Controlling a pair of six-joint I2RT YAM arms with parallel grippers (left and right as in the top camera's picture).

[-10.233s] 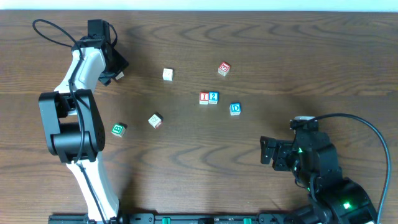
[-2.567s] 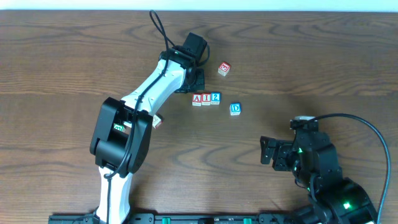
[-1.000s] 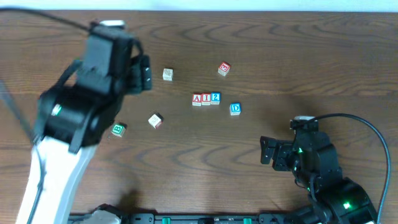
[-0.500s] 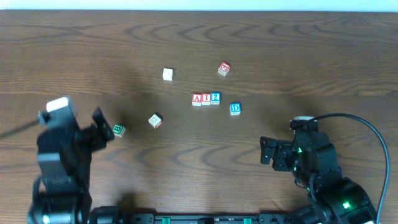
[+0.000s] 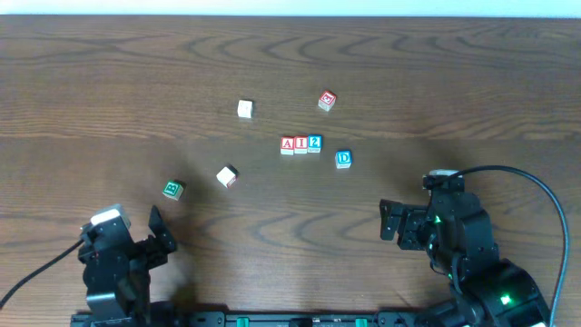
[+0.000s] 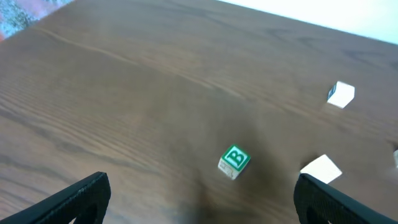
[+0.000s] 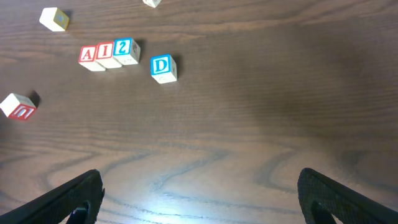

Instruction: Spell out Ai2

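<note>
Three wooden cubes stand touching in a row at mid-table: the red "A" [image 5: 288,144], the red "I" [image 5: 300,144] and the blue "2" [image 5: 314,143]. The right wrist view shows them as the "A" [image 7: 89,55], the "I" [image 7: 106,53] and the "2" [image 7: 125,50]. My left gripper [image 5: 162,238] is open at the front left, far from the row, with nothing between its fingers [image 6: 81,196]. My right gripper [image 5: 388,222] is open at the front right, also with nothing in it [image 7: 202,205].
A blue "D" cube [image 5: 343,159] sits just right of the row. A green-marked cube [image 5: 172,189] lies ahead of my left gripper. Other loose cubes lie at mid-left [image 5: 227,176], at the back [image 5: 245,109] and at the back right, red-marked [image 5: 327,101].
My left arm has swung back from the upper left of the table to the front left corner, now open. The red "A" cube has been set down at the left end of the row, and the right arm has not moved.
</note>
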